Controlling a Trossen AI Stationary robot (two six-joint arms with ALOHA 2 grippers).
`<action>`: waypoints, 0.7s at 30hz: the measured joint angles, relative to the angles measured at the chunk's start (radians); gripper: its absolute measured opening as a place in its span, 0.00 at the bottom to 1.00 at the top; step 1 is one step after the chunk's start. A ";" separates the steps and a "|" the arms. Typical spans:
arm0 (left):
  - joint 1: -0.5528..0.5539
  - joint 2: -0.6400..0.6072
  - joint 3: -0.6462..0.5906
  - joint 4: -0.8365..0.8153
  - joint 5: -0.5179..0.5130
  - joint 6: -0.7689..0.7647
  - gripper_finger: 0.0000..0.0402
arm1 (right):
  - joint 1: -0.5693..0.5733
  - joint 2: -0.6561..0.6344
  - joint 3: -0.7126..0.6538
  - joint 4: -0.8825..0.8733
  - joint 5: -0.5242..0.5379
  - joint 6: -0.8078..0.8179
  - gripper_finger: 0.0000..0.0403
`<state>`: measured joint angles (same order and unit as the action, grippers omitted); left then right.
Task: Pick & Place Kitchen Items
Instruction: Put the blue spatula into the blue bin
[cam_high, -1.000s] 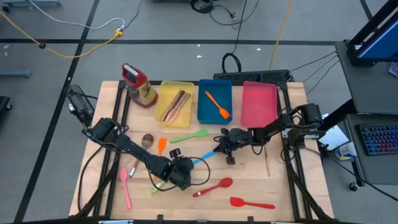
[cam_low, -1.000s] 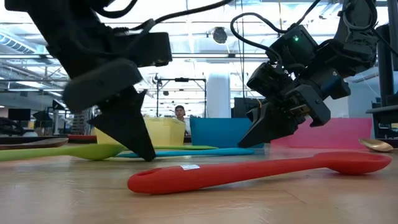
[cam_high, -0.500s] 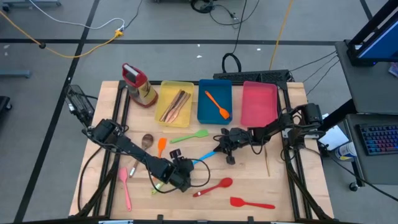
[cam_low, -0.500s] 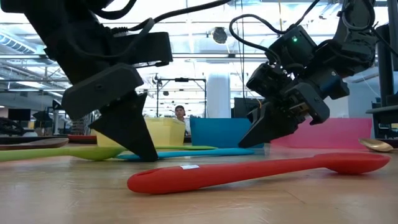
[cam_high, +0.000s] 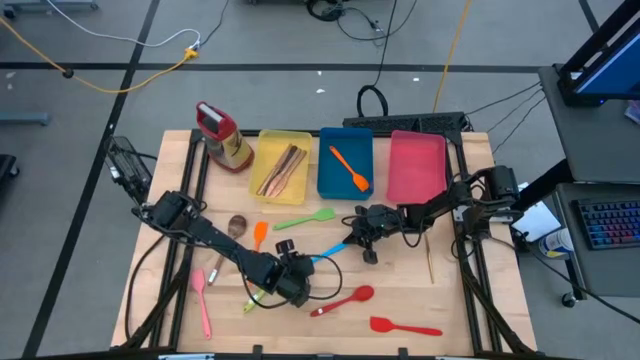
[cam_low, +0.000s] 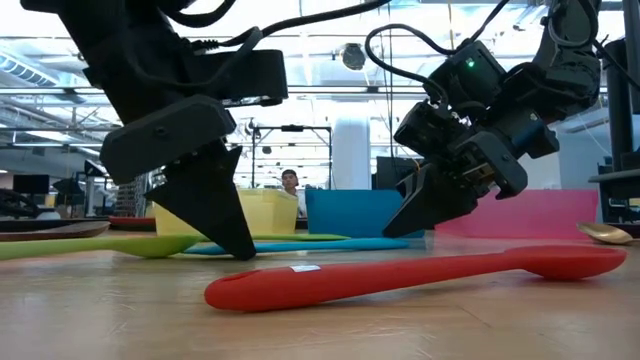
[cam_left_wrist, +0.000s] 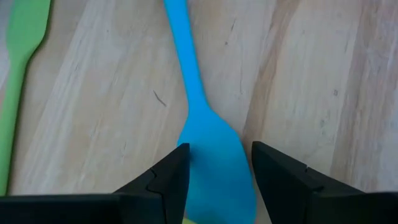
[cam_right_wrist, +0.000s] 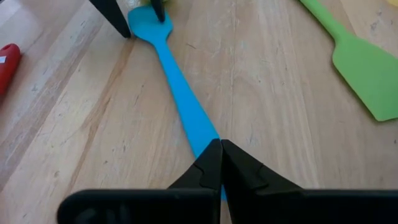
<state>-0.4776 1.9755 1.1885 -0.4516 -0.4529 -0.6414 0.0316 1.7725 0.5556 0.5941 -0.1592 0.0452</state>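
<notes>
White sticker (cam_low: 303, 268), unreadable, on red spoon (cam_low: 420, 274)

Blue spatula (cam_high: 322, 256) lay flat mid-tabletop; red spoons (cam_high: 342, 300) near front edge, green spatula (cam_high: 305, 219) behind it, orange one (cam_high: 348, 167) in blue tray.

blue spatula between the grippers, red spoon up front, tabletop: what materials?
Blue spatula: looks like matte silicone or soft plastic, uniform colour, no glare. Red spoon: smooth moulded plastic or silicone, faint sheen, small white sticker. Tabletop: pale wood, visible grain and plank seams, light scratches.
</notes>
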 joint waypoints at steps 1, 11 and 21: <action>0.000 0.000 0.000 0.000 0.001 0.001 0.43 | 0.000 0.000 0.000 -0.001 -0.001 0.003 0.00; 0.002 0.000 0.026 -0.111 -0.003 0.008 0.43 | -0.013 0.000 0.000 -0.031 -0.006 0.078 0.00; 0.047 0.000 0.029 -0.190 -0.012 0.012 0.27 | -0.014 0.001 0.000 -0.035 -0.047 0.085 0.00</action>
<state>-0.4306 1.9751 1.2175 -0.6418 -0.4648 -0.6292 0.0177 1.7733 0.5552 0.5592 -0.2060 0.1307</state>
